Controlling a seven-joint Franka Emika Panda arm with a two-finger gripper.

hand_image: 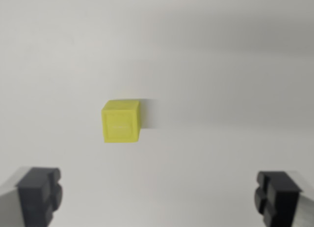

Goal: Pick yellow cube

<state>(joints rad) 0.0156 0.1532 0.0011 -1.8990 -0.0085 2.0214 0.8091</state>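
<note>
Wrist view, nearest to you: tool [159,197] sits w/ jaws spread wide, nothing between them. One dark finger pad [39,192] shows at the wrist view's bottom left, the other at bottom right. Beyond the pads, approx. midway between them but nearer the left one, you see the yellow cube [121,121] resting on the pale bench [221,65], well apart from both pads. Cube casts a soft shadow toward the wrist view's right. Past the cube, just plain bench.

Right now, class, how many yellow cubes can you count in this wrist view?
1. The yellow cube sits alone on the white surface, slightly toward the wrist view's left of centre, beyond the open end effector. Nothing appears hidden.
</note>
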